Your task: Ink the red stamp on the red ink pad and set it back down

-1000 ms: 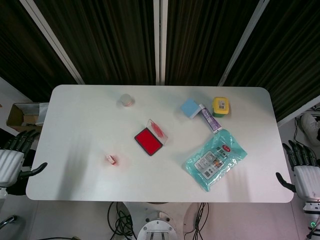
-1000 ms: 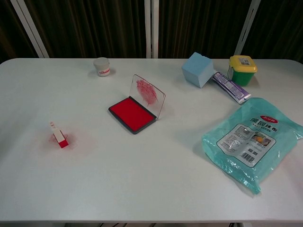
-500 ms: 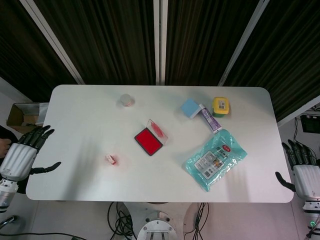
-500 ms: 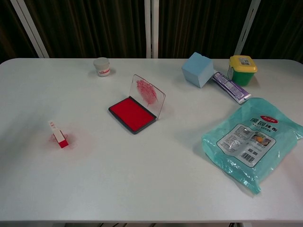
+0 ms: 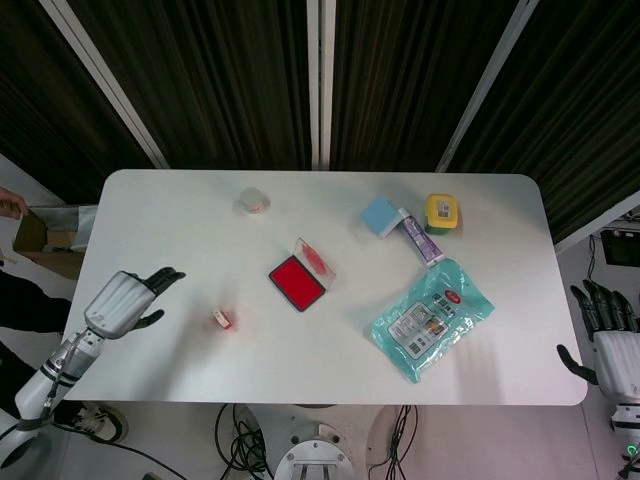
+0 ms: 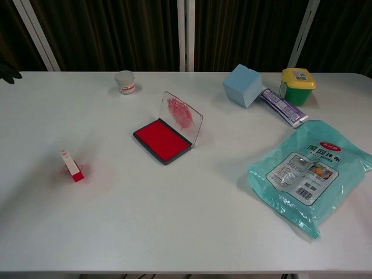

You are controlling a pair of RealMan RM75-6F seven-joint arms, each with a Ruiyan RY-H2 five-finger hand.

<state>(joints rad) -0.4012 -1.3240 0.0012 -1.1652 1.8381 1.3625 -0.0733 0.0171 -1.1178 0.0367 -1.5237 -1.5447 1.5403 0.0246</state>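
The stamp point(image 6: 72, 166) stands on the table point(image 6: 174, 221), tilted slightly, near the table's left side, with red ink marks on the surface around its base. The ink pad point(image 6: 162, 140) lies open near the table centre, well apart from the stamp, its clear lid point(image 6: 181, 117) raised and smeared red.

The left hand point(image 5: 125, 301) is over the table's left edge, near the stamp but not touching it. Its fingers are spread and it holds nothing. The right hand point(image 5: 607, 338) sits off the table's right edge, fingers extended and apart, holding nothing.

At the rear stand a white cup point(image 6: 124, 81), a blue cube point(image 6: 243, 85), a purple tube point(image 6: 283, 107) and a green jar with yellow lid point(image 6: 297, 85). A teal bag point(image 6: 311, 172) lies flat at the right.
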